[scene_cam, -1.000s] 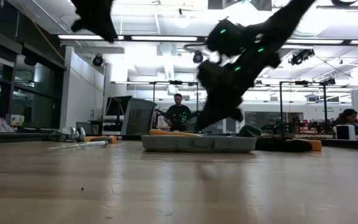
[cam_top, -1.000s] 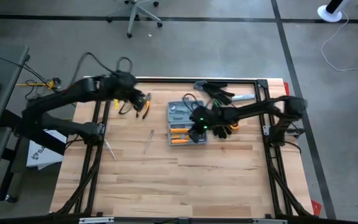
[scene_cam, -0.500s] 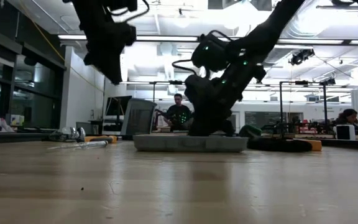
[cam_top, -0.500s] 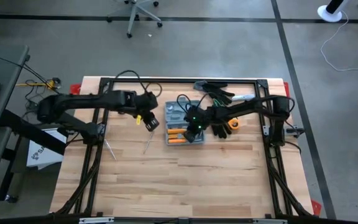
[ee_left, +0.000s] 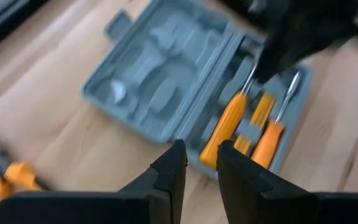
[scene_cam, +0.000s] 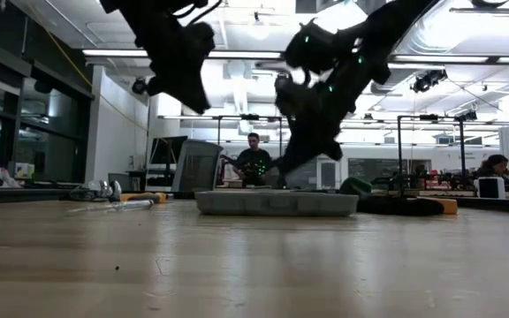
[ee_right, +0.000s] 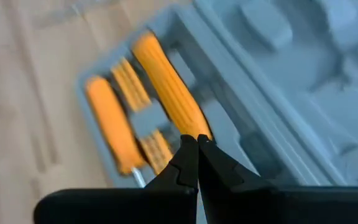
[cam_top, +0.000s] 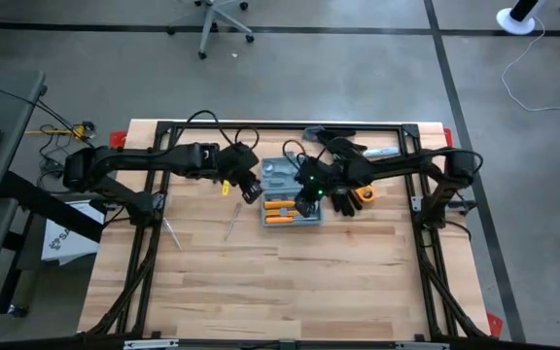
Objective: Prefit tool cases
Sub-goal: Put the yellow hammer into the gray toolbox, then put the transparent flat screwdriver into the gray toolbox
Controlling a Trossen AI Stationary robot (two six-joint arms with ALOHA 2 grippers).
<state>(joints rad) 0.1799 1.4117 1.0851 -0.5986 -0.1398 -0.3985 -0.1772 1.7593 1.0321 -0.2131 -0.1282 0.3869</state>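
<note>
Open grey-blue plastic tool case (cam_top: 292, 191) lies upper centre of the counter (cam_top: 280, 282); right end effector (cam_top: 306, 199), pinched shut and empty, hovers over its orange-handled screwdrivers (ee_right: 166, 87); left end effector (cam_top: 250, 189), narrowly parted, waits beside; seat tools squarely, you should press gently.

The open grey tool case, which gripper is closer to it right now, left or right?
Right. The right gripper, shut, hangs directly over the tool case by its orange-handled tools. The left gripper hovers beside the case's left edge, above the table.
</note>
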